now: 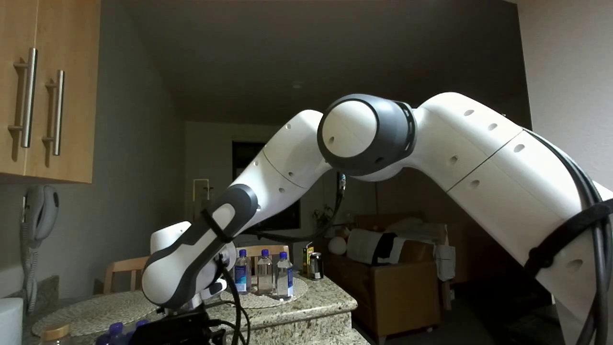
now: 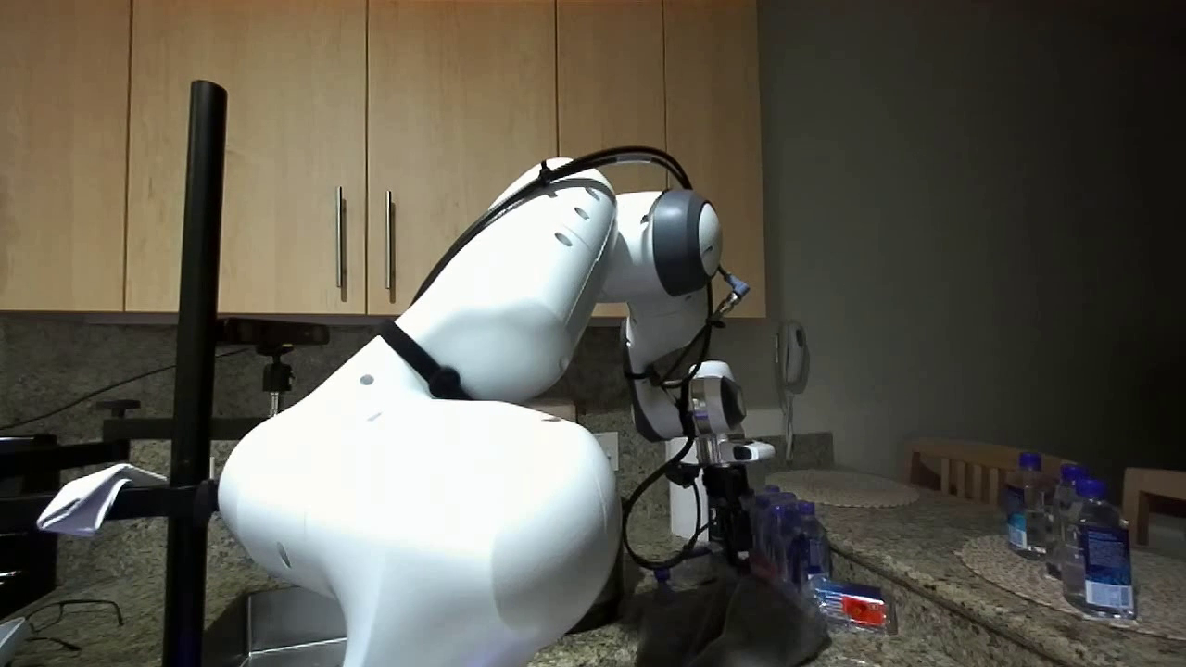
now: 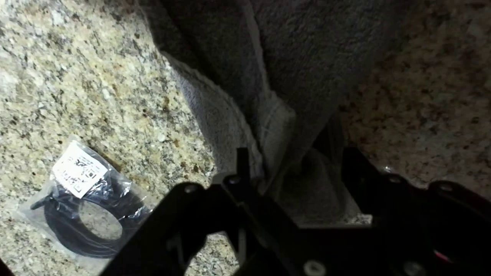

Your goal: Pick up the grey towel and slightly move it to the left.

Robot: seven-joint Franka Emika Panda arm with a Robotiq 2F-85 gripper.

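The grey towel point(image 3: 314, 46) lies bunched and folded on the speckled granite counter in the wrist view. In an exterior view the towel point(image 2: 732, 622) is a dark heap at the bottom, right under the gripper point(image 2: 732, 556). In the wrist view my gripper point(image 3: 293, 163) is open, with its two dark fingers spread apart. Folds of the towel lie between and beyond the fingers. The left fingertip overlaps the towel's edge in the picture; whether either finger touches the cloth cannot be told.
A plastic-bagged black coil point(image 3: 84, 207) lies left of the towel. Several blue-capped bottles point(image 2: 797, 542) and a red-and-blue packet point(image 2: 852, 604) stand or lie close to the gripper. More bottles point(image 1: 265, 273) stand on the raised counter. A sink point(image 2: 292, 630) lies beside the arm's base.
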